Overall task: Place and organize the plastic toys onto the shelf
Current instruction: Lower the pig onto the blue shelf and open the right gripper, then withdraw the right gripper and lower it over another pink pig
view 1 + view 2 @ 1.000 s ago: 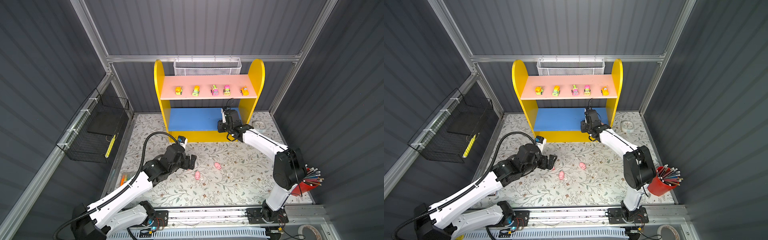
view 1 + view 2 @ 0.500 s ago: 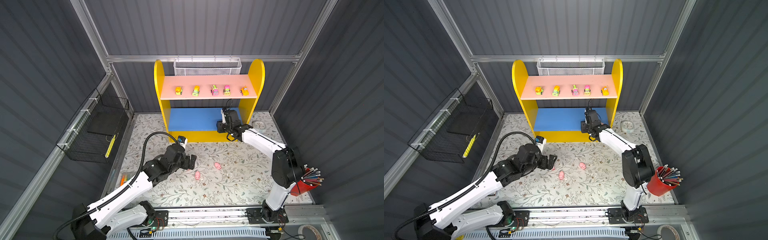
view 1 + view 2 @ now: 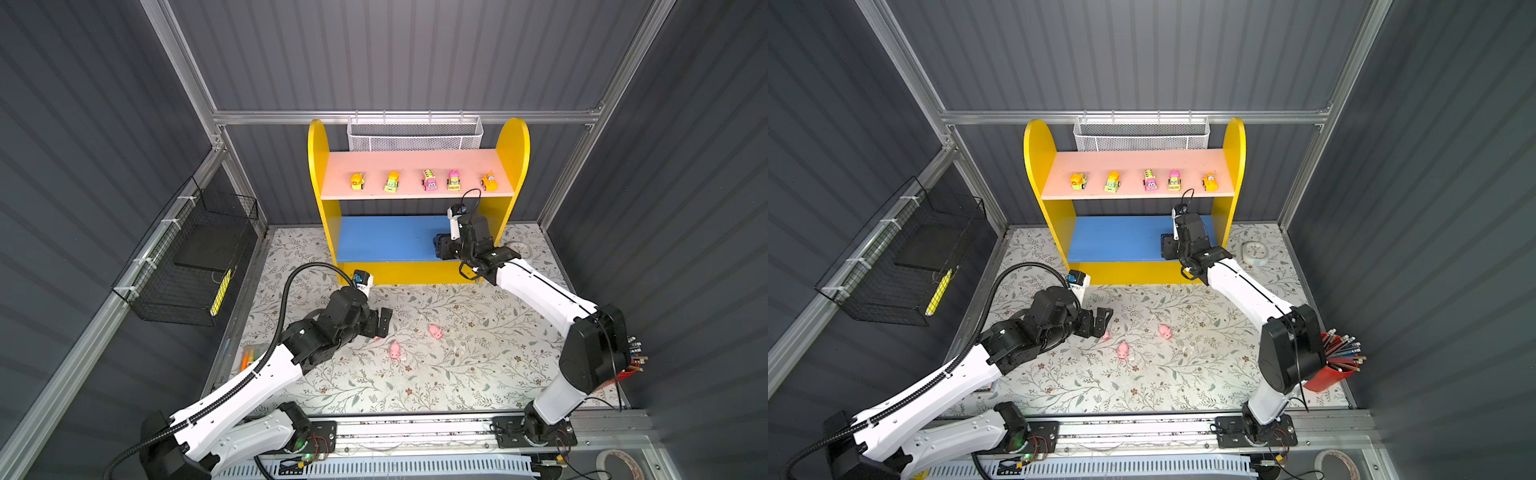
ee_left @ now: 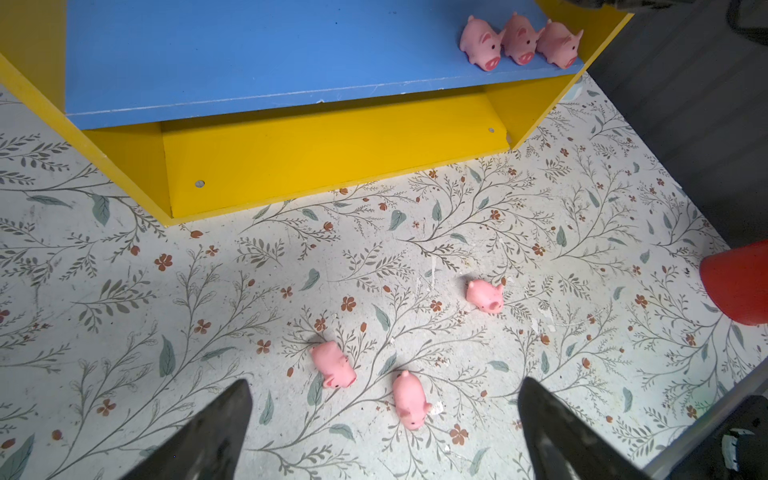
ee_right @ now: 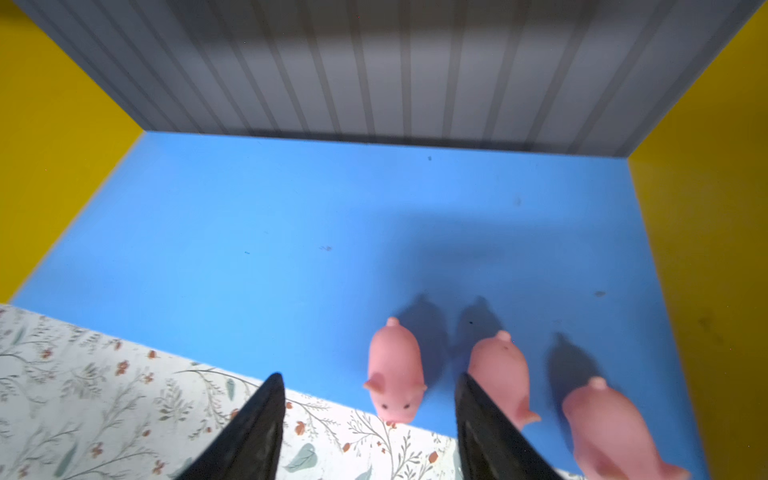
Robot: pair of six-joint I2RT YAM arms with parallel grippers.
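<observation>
Grey ribbed walls (image 3: 415, 62) close in a floral mat (image 3: 478, 374). The right gripper (image 5: 369, 376) hovers at the front edge of the blue lower board (image 5: 291, 249) of the shelf (image 3: 318, 166), jaws apart. One pig (image 5: 397, 370) stands loose in the gap between them, touching neither, with two more pigs (image 5: 500, 374) just beside it toward the yellow side. The left gripper (image 4: 384, 386) hangs spread wide and empty over the mat, close to three stray pigs (image 4: 334, 365). Five toy vehicles (image 3: 429, 180) stand in a row on the pink upper board (image 3: 415, 164); any lettering on them is too small to read. Both top views hide the shelved pigs behind the right gripper. The left wrist view shows all three at the board's end, snouts outward.
</observation>
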